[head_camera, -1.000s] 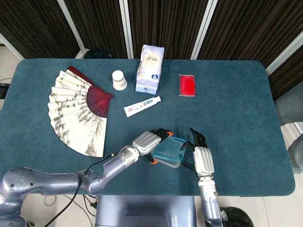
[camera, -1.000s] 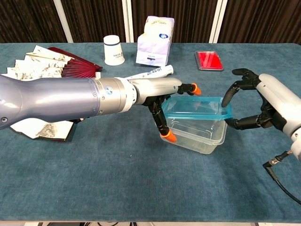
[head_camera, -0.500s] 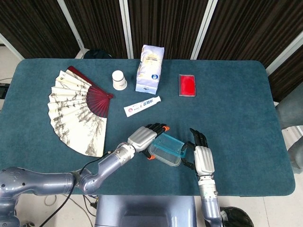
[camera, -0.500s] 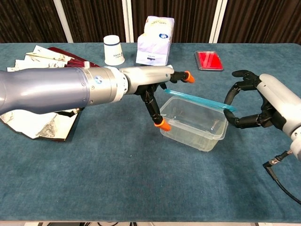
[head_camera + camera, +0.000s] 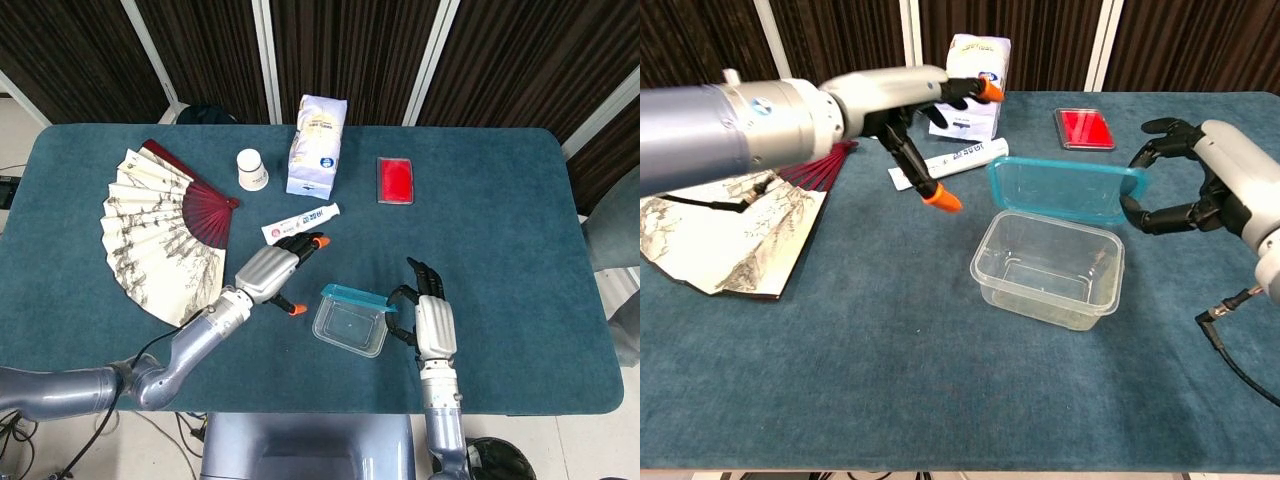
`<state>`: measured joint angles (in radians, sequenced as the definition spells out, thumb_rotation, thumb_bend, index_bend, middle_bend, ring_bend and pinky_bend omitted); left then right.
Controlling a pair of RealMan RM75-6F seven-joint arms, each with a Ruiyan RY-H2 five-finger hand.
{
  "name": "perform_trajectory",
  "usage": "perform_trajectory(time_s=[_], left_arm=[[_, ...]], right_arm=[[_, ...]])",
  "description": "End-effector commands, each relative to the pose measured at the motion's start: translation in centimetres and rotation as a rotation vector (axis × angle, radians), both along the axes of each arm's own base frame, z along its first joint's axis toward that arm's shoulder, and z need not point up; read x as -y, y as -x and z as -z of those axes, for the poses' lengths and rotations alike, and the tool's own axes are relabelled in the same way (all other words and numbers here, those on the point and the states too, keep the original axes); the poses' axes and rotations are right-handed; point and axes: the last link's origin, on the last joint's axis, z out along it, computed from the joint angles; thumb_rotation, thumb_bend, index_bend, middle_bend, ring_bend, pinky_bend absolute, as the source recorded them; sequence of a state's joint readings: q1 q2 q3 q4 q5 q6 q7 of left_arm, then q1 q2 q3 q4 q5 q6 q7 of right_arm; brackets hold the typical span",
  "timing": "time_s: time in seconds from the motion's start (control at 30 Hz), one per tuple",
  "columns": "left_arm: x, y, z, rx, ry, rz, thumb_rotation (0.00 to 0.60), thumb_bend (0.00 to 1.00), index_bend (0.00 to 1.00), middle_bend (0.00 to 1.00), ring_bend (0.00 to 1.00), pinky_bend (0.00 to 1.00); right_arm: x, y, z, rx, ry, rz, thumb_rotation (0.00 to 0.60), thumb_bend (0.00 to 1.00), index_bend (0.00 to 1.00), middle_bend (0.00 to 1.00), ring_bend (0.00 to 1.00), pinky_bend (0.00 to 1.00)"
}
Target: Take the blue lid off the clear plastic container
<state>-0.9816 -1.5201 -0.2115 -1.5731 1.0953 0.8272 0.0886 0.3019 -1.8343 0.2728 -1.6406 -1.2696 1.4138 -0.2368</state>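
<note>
The left robot hand (image 5: 925, 120) hangs raised with its fingers spread (holding nothing); the right robot hand (image 5: 1200, 185) pinches something blue.

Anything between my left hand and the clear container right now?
No: in the head view, only bare table cloth separates the left hand from the clear container. The chest view agrees.

Blue lid (image 5: 1064, 189) lifted, tilted above empty clear plastic container (image 5: 1050, 269) on table

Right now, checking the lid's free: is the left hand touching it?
Apart. Chest view shows the left hand raised clear of the lid, table between them.
</note>
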Motion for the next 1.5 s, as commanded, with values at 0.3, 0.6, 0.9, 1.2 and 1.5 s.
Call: perform_trajectory(time_s=[0.3, 0.6, 0.9, 1.2, 1.5], left_arm=[[0.5, 2.8, -4.1, 0.031, -0.066, -0.035, 0.6, 0.0, 0.0, 0.0, 0.0, 0.12], [1.3, 6.3, -8.0, 0.034, -0.133, -0.072, 0.6, 0.0, 0.0, 0.0, 0.0, 0.12], [3.3, 10.2, -11.3, 0.056, -0.203, -0.13, 0.6, 0.0, 0.0, 0.0, 0.0, 0.12], [6.0, 13.9, -13.9, 0.102, -0.261, -0.216, 0.6, 0.0, 0.0, 0.0, 0.0, 0.12], [9.0, 17.1, -15.7, 0.041, -0.327, -0.253, 0.6, 0.0, 0.0, 0.0, 0.0, 0.12]], right_arm=[[1.6, 0.3, -1.4, 0.015, 0.02, 0.057, 0.6, 0.57, 0.64, 0.11, 0.0, 0.0], [5.1, 1.9, -4.5, -0.071, 0.11, 0.11, 0.6, 0.57, 0.64, 0.12, 0.0, 0.0], [6.2, 5.3, -6.8, -0.187, 0.139, 0.175, 0.6, 0.57, 0.64, 0.11, 0.0, 0.0], [6.6, 7.8, -7.8, -0.334, 0.087, 0.221, 0.6, 0.54, 0.0, 0.0, 0.0, 0.0], [6.3, 8.3, -10.6, -0.354, 0.138, 0.228, 0.6, 0.52, 0.0, 0.0, 0.0, 0.0]])
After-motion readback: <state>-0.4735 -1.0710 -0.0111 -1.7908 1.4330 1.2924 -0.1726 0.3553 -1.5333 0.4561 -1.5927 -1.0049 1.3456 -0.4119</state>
